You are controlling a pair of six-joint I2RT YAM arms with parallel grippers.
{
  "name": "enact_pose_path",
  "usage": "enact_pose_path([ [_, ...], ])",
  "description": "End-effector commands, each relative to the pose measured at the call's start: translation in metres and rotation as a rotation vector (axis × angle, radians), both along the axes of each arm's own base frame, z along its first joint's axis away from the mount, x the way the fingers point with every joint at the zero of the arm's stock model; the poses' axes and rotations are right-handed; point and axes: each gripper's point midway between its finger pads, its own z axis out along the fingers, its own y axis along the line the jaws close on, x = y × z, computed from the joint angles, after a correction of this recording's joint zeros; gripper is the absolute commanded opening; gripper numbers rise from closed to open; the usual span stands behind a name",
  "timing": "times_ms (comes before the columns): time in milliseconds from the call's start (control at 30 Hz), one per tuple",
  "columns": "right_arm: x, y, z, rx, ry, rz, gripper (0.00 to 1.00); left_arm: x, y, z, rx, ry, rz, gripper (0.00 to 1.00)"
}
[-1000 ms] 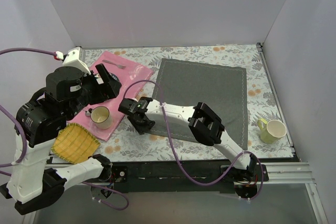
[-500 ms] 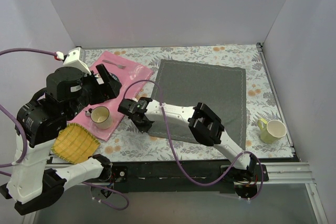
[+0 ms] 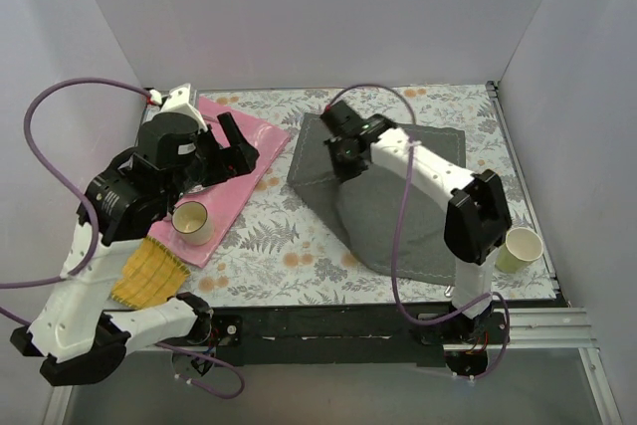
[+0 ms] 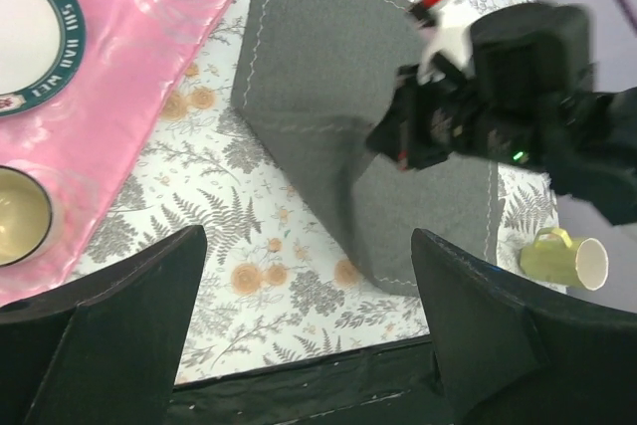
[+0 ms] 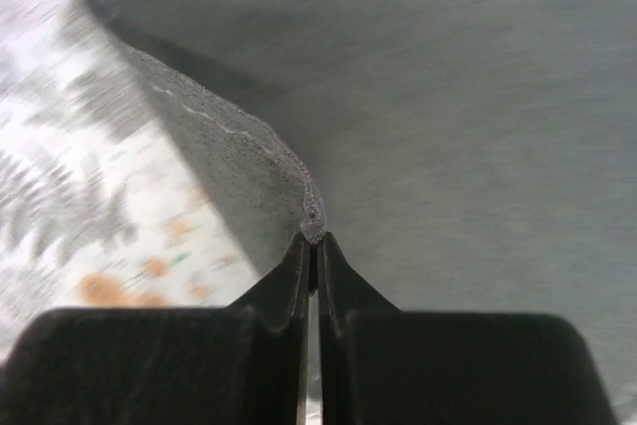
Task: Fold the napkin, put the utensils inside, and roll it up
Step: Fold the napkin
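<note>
Even light, perhaps motion-blurred wrist view

in the left wrist view the plate (image 4: 30, 27) is cut by the top and left edges, and the cup (image 4: 15, 216) by the left edge. the left tool (image 4: 309, 238) has both fingers (image 4: 109, 335) running off the bottom. the right arm (image 4: 518, 97) hides part of the napkin (image 4: 309, 77). from above, the left arm (image 3: 149, 176) covers much of the pink placemat (image 3: 224, 208) and an edge of the yellow cloth (image 3: 149, 274). the right arm's elbow overlaps the green mug (image 3: 526, 248). in the right wrist view the worktop (image 5: 60, 146) print is blurred and the right tool (image 5: 313, 241) is cut off below.
</note>
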Motion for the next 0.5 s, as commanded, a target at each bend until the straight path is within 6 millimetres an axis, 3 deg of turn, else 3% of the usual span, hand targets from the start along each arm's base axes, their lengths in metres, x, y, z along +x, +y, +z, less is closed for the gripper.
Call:
enact_pose_path([
  [0,0.051,-0.068,0.014,-0.047,-0.09,-0.032,0.01,0.025,-0.027,-0.005,-0.051,0.029,-0.008,0.84],
  [33,0.066,-0.093,0.013,-0.06,-0.101,-0.082,0.01,0.027,-0.032,-0.008,-0.06,0.04,-0.014,0.84],
  [233,0.116,-0.17,0.01,-0.078,-0.178,-0.199,0.01,0.043,-0.059,-0.033,-0.07,0.086,-0.074,0.84],
  [467,0.155,-0.225,0.0,-0.085,-0.183,-0.293,0.01,0.064,-0.082,-0.049,-0.053,0.132,-0.11,0.84],
])
